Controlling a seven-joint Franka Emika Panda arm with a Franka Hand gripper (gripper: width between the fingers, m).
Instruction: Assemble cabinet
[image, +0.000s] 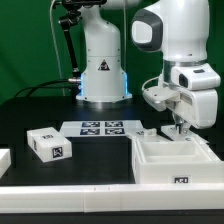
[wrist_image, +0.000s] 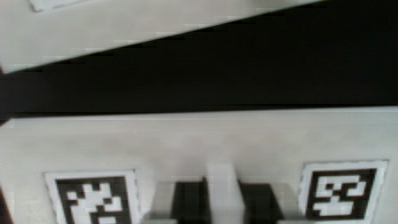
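The fingers (wrist_image: 185, 205) are pressed almost together, pinching the thin white handle of a loose panel (a strip of it shows between them), likely to get a firm hold for moving it. The panel sits directly under them, at the exterior view's right, beside the marker board (image: 100, 128).

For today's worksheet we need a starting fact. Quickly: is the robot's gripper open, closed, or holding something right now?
Gripper: closed, pinching the thin upright handle of a loose panel.
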